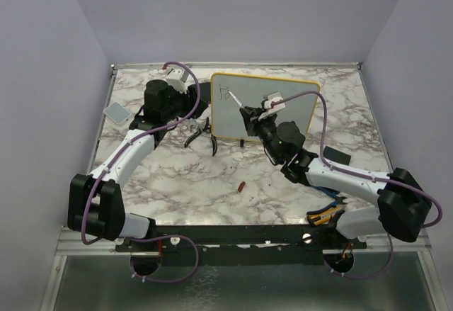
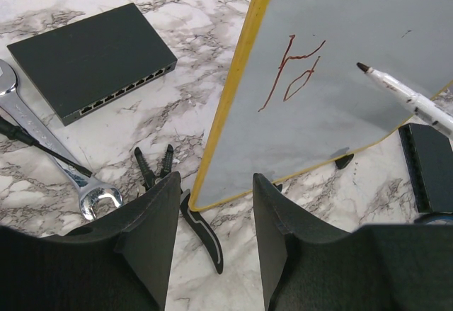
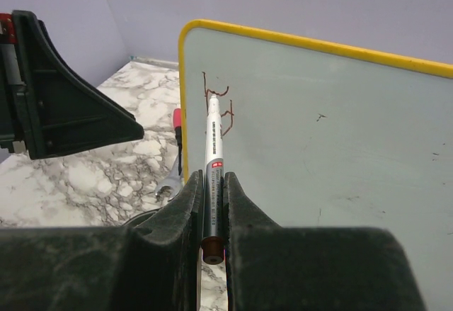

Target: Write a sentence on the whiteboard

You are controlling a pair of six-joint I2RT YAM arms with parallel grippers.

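We see a smooth, faintly glossy whiteboard [image 2: 340, 112] with a yellow frame, and a polished, marble-patterned table [image 1: 177, 183]. We note a shiny bare-metal wrench [image 2: 81, 183], a matt black box [image 2: 92, 59] and a glossy white plastic marker [image 2: 414, 102].

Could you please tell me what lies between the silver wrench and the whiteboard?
Black-handled pliers lie between the wrench and the whiteboard's yellow edge, as the left wrist view shows.
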